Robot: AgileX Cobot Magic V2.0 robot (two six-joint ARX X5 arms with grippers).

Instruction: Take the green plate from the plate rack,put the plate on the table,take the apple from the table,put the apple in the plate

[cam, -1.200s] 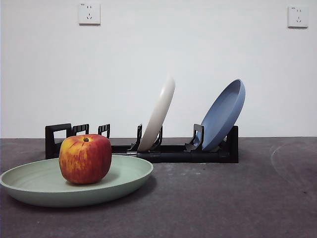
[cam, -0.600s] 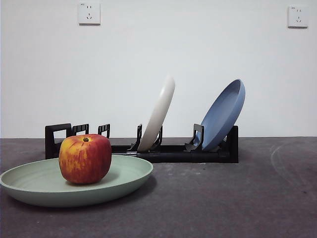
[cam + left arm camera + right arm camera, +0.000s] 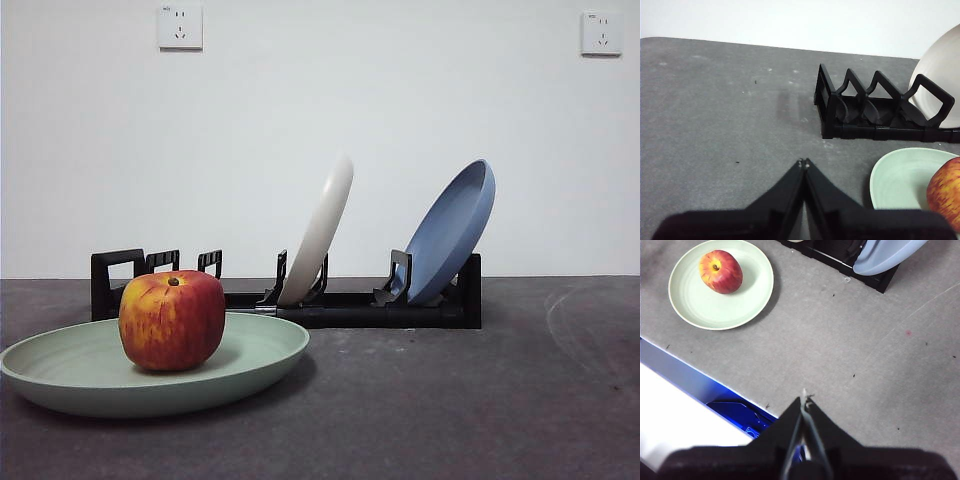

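Nearest in the front view: green plate (image 3: pixel 150 375) flat on the table (image 3: pixel 450 400), apple (image 3: pixel 172 320) sitting upright on it, stem up, toward the plate's middle. Behind, plate rack (image 3: pixel 300 300) running across the table, holding a cream-white plate (image 3: pixel 322 228) and a blue plate (image 3: pixel 452 230), both leaning the same way in their slots; prongs at the handle end empty. Two wall sockets (image 3: pixel 180 27) high on the white wall beyond.

Left gripper (image 3: pixel 803 163) pulled back, jaws pressed together, nothing between them, hovering over bare table; apple (image 3: pixel 946 192) and green plate (image 3: pixel 900 177) off to one side, well apart from the tips, rack (image 3: pixel 875 107) further on.

Right gripper (image 3: pixel 804 399) likewise closed and empty, high above the table near its edge; green plate (image 3: pixel 720 285) with apple (image 3: pixel 721 271) far off, blue plate (image 3: pixel 885 257) and rack end beyond.
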